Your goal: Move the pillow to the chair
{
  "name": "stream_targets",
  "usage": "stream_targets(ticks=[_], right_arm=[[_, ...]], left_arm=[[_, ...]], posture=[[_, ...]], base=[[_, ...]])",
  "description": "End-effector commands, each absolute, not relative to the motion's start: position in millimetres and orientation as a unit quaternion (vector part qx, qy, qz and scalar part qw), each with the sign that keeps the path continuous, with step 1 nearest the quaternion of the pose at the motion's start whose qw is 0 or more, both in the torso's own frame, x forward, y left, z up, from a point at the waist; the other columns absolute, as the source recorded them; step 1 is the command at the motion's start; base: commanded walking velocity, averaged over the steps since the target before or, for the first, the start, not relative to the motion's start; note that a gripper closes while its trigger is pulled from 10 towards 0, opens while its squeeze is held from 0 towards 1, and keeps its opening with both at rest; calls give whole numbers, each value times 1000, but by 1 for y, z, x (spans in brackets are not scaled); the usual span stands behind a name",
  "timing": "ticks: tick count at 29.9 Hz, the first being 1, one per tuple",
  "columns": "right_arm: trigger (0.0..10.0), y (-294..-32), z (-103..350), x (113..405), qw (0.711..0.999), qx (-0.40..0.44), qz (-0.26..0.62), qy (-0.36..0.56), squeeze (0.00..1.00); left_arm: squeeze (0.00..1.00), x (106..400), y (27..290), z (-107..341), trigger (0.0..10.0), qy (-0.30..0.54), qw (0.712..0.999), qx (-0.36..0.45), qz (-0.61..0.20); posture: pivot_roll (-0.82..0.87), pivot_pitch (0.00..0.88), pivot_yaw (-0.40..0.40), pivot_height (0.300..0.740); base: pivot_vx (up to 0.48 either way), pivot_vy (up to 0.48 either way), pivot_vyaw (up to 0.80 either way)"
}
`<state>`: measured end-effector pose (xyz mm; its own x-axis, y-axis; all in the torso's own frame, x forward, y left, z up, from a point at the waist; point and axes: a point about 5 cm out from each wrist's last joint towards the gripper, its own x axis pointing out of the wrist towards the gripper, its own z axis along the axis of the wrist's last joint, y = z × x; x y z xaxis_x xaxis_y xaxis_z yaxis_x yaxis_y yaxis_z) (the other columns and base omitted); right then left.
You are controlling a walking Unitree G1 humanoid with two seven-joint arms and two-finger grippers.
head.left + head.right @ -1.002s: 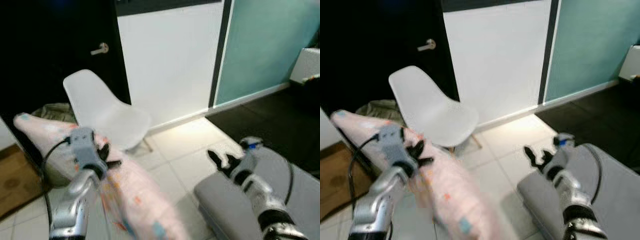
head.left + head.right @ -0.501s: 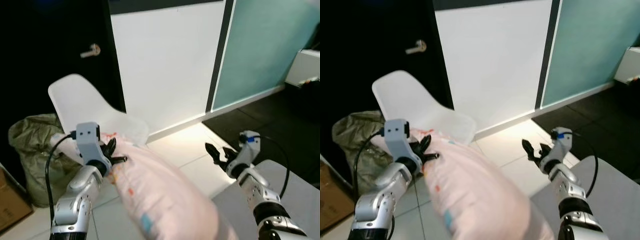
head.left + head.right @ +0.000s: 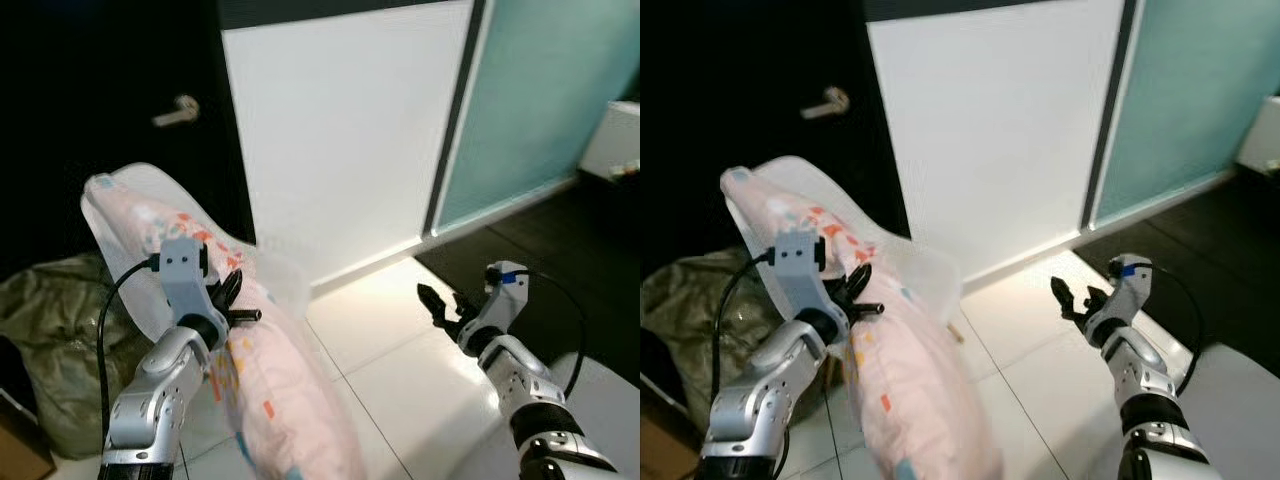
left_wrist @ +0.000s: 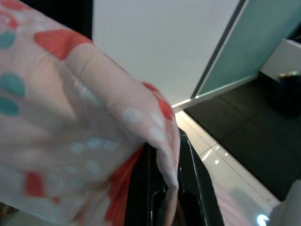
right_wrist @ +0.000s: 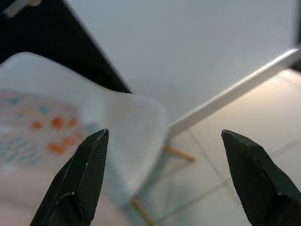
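Left eye view: one long pink pillow (image 3: 255, 370) with red, orange and teal spots, its far end up in the air in front of the back of one white chair (image 3: 275, 270) at the left, its near end sagging down toward the floor (image 3: 400, 350) past the seat's front edge. Left claw (image 3: 232, 305) clenched on the pillow's fabric about a third of the way down from the far end, black fingers pinching a fold, as the left wrist view confirms with cloth bunched around the fingers (image 4: 162, 188). Right claw (image 3: 440, 305) released, held out over the pale tiles to the right, well apart from both pillow and chair; right wrist view looking between two spread fingers (image 5: 80, 174) at the chair's seat and wooden legs.

Judged soft, light and floppy: bends under its own weight, no stiffness to carry the free end. A pinch of fabric probably enough to lift it, but likely to slip or swing. Better hold near the middle, or a second grip on the low end, to bring the whole length onto the seat.

Count: one pillow, one chair, two claws, one door handle (image 3: 175, 108) on the dark door behind, one crumpled olive bag (image 3: 45, 320) on the floor at far left.
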<state>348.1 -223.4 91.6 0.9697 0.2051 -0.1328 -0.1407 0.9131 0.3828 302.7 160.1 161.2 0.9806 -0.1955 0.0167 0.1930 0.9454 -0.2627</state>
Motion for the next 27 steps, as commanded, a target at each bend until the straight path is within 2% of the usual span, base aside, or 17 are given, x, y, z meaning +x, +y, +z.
stream_targets(ticks=[1,8,13,17,20,23,24,25,26,27], right_arm=[[10000,-231,88,344,974,193,75,89,0],[10000,-231,88,345,975,193,72,87,0],[10000,-231,89,345,975,193,71,85,0],[10000,-231,89,345,975,193,69,83,0],[10000,-232,90,345,976,192,68,82,0],[10000,-233,90,344,976,192,67,81,0],[10000,-234,89,344,976,192,66,83,0],[10000,-234,89,344,976,192,66,83,0],[10000,-234,87,343,975,190,68,92,0],[10000,-233,85,342,975,188,70,100,0]], left_arm=[[0,306,160,184,10000,-40,984,-123,-121],[0,318,174,191,10000,-38,989,-86,-113],[0,323,173,198,10000,-44,988,-73,-127],[0,325,169,201,10000,-42,984,-74,-159],[0,324,161,195,10000,-3,974,-78,-212],[0,322,165,186,10000,33,973,-17,-227],[0,325,175,183,10000,44,979,15,-197],[0,325,175,183,10000,44,979,15,-197],[0,334,204,181,10000,58,992,53,-102],[0,337,221,182,10000,62,993,84,-48]], posture=[[-218,0,54,740],[-216,0,51,740],[-220,0,52,740],[-225,0,53,740],[-227,0,54,740],[-229,0,54,740],[-229,5,56,740],[-229,5,56,740],[-225,9,56,740],[-224,11,56,740]], base=[[480,0,0],[480,0,0],[472,0,0],[208,0,0],[0,0,0],[0,0,0],[0,0,0],[0,0,0],[0,0,0],[0,0,0]])
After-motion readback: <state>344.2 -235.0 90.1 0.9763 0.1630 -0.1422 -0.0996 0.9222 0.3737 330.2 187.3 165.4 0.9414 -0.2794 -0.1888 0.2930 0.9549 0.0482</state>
